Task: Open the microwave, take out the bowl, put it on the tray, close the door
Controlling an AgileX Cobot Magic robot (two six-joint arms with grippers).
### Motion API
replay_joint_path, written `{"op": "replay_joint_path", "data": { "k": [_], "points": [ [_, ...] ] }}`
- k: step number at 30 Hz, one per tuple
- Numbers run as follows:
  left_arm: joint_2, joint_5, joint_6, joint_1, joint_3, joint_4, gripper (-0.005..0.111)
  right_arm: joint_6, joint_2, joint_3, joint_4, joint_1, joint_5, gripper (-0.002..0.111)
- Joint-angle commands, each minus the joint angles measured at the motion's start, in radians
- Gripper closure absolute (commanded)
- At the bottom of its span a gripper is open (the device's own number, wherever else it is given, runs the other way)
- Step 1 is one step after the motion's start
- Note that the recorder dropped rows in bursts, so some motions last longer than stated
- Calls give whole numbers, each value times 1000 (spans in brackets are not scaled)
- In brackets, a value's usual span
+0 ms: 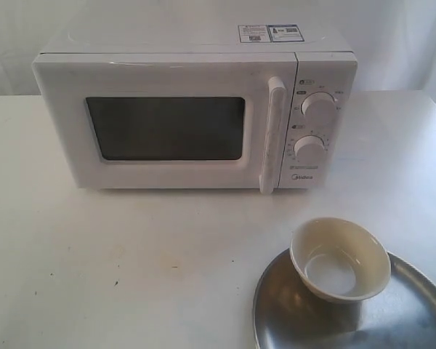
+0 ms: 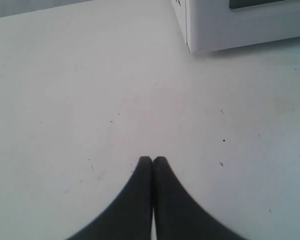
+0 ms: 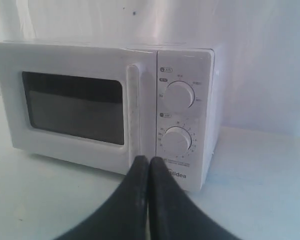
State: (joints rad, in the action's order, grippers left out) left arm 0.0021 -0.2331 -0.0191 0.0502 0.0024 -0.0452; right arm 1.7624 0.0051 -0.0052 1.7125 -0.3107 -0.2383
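Task looks finished: bowl out on the tray, door closed.

The cream bowl (image 1: 339, 259) sits upright on the steel tray (image 1: 291, 323), toward its far edge, on the table (image 1: 131, 254) in front of the microwave (image 1: 196, 43). The door (image 1: 167, 80) lies flush with the cabinet, and no gripper is on its bar handle (image 1: 272, 134). The left gripper (image 2: 152, 160) is clenched on nothing above bare tabletop near a microwave corner. The right gripper (image 3: 148, 159) is likewise clenched and empty, facing the microwave front, apart from it. Judgement: no step remains.
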Motion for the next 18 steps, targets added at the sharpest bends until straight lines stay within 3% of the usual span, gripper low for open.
{"op": "replay_joint_path", "data": {
  "k": [1,14,16,18],
  "points": [
    [-2,0,-2,-4,-2,4,107,-3,-5,5,32,11,-18,108],
    [-2,0,-2,-4,-2,4,107,44,-5,5,32,11,-7,108],
    [-2,0,-2,-4,-2,4,107,44,-5,5,-102,11,-7,108],
    [-2,0,-2,-4,-2,4,107,-22,-5,5,-381,11,-10,108]
  ]
}}
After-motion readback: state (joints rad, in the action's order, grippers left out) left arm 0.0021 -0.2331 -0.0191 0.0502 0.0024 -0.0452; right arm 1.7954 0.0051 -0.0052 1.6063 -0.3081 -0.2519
